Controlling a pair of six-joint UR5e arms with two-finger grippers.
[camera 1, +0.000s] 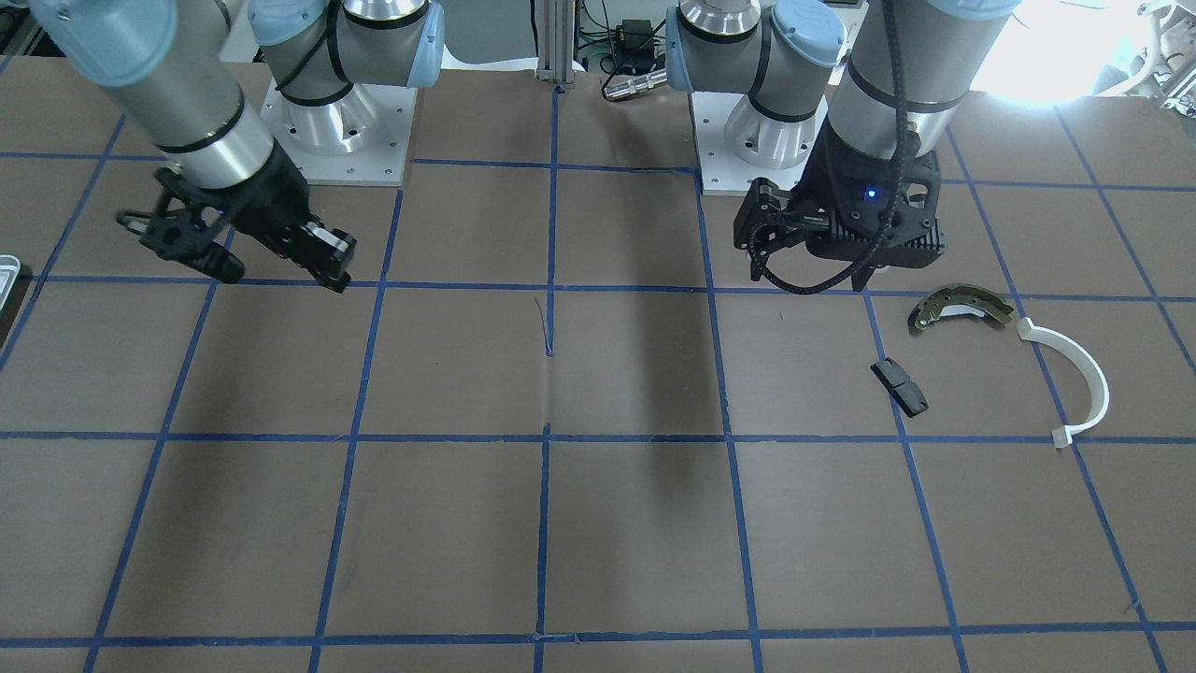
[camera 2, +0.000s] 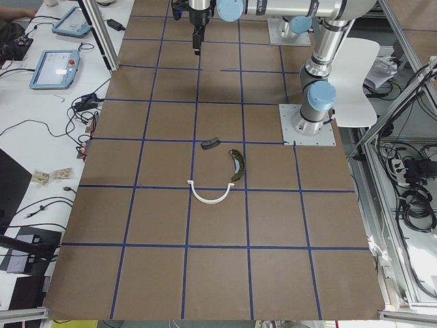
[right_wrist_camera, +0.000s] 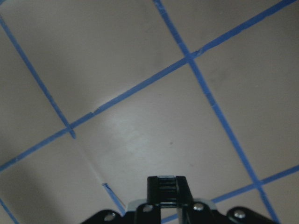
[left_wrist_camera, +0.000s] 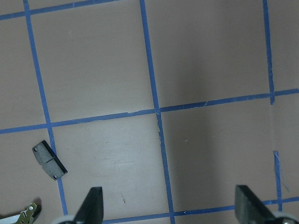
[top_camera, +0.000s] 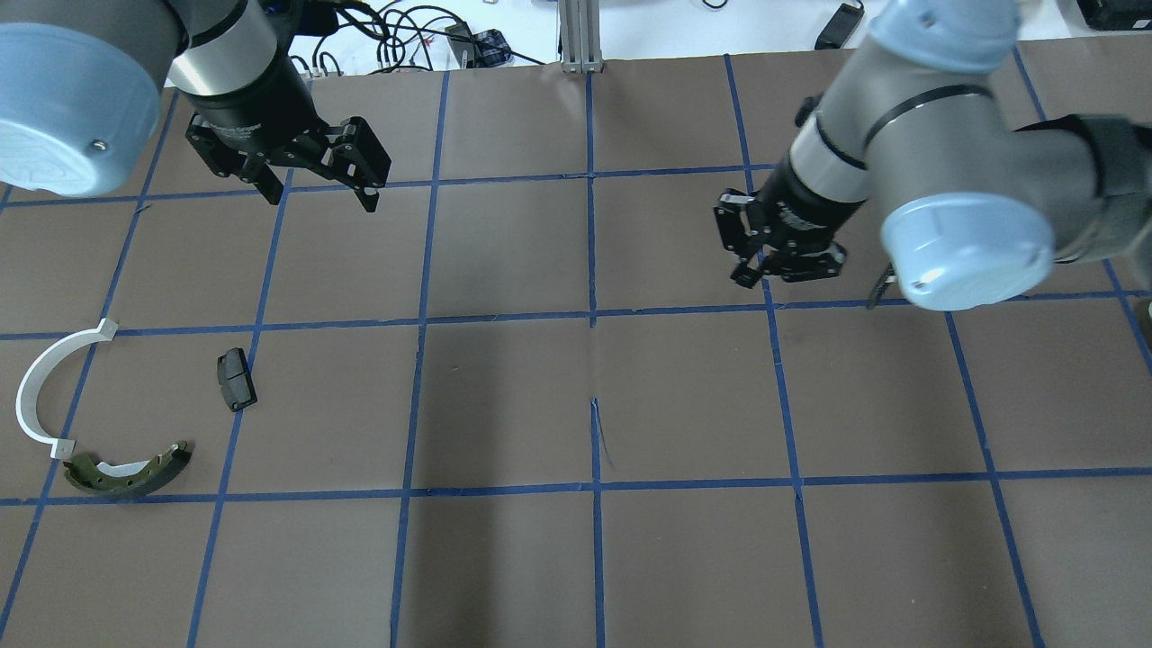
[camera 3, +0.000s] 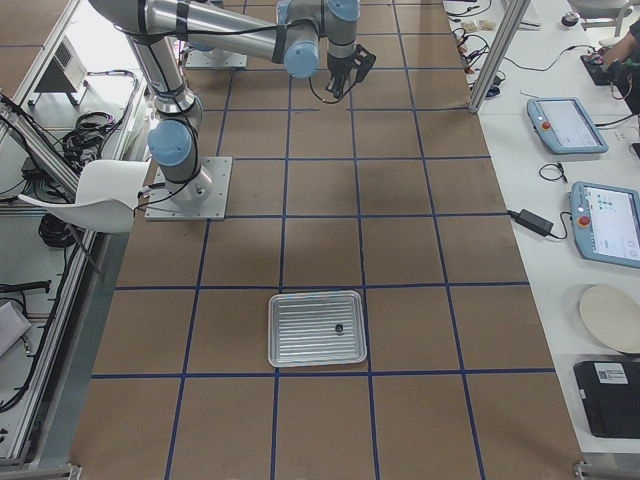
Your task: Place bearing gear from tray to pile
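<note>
The tray (camera 3: 300, 345) is a silvery ribbed pan on the table, and a small dark part in it is the bearing gear (camera 3: 338, 327). The pile lies far off on my left side: an olive brake shoe (top_camera: 126, 472), a white half-ring arc (top_camera: 40, 391) and a small black block (top_camera: 236, 379). My left gripper (top_camera: 319, 193) hovers open above the table to the right of the pile, its fingers (left_wrist_camera: 96, 205) wide apart with nothing between them. My right gripper (top_camera: 745, 274) hangs over bare table, its fingertips (right_wrist_camera: 167, 186) shut on a small part.
Brown paper with a blue tape grid covers the table. Both arm bases (camera 1: 336, 131) stand at the robot's edge. Only a corner of the tray (camera 1: 7, 271) shows in the front view. Tablets and cables lie on a side bench (camera 3: 570, 130).
</note>
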